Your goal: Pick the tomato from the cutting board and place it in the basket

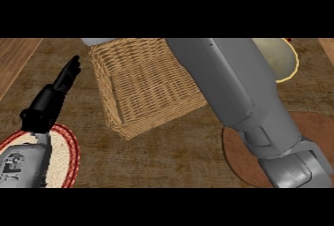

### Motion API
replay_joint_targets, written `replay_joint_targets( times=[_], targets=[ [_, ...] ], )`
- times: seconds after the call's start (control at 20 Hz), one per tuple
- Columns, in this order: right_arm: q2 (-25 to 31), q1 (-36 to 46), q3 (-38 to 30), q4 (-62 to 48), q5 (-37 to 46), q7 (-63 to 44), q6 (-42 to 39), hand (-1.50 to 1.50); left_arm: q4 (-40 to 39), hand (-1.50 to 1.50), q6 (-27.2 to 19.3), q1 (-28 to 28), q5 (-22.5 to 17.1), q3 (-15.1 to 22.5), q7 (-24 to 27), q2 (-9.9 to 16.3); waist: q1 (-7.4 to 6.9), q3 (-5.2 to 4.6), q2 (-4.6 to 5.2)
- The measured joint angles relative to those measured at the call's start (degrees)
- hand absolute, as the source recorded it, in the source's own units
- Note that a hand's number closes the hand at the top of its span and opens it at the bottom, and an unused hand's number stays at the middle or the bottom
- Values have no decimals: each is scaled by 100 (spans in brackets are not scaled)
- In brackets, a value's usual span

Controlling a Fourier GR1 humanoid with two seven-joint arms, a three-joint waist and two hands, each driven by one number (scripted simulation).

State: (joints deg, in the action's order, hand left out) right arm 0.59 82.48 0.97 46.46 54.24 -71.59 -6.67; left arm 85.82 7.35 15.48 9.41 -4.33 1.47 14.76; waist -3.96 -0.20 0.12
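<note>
One wicker basket point(146, 84) stands just right of the left hand point(65, 77), the single hand in view, whose straight fingers point up; two grey forearms come in from below, and the right forearm point(241, 97) crosses the basket's right side and runs out at the top, so its hand cannot be seen. There are two plates: one with a red rim point(70, 152) below the left hand, under its forearm, and one pale with a yellow rim point(284, 57) far to that hand's right, past the right forearm. One round brown cutting board point(238, 161) lies low at the right beneath the right forearm, and no tomato can be counted.
</note>
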Motion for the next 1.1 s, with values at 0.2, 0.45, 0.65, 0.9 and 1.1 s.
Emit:
replay_joint_targets(
  times=[0.2, 0.45, 0.65, 0.9, 1.1],
  targets=[
    [5, 263, 18, -297, -368, 15, 192, -150, 50, 0, 11, -56, -15, 2, -14, -21, 26, 4, 0],
    [15, 404, 0, -239, -210, 156, 729, -150, 58, 0, -39, -117, 0, -48, 20, -22, 124, 7, -5],
    [118, 455, -228, 3, 317, 247, 1325, -150, 105, 0, -41, -165, -18, -128, -36, 41, 218, 12, -26],
    [349, 333, -560, 461, 1066, 245, 1959, -150, 118, 0, -106, -295, 1, -167, -45, 19, 396, 16, -76],
    [350, 14, -787, 1022, 1691, 179, 2280, -150, 147, 0, -138, -391, -8, -254, -64, 57, 542, 21, -131]
  ],
)
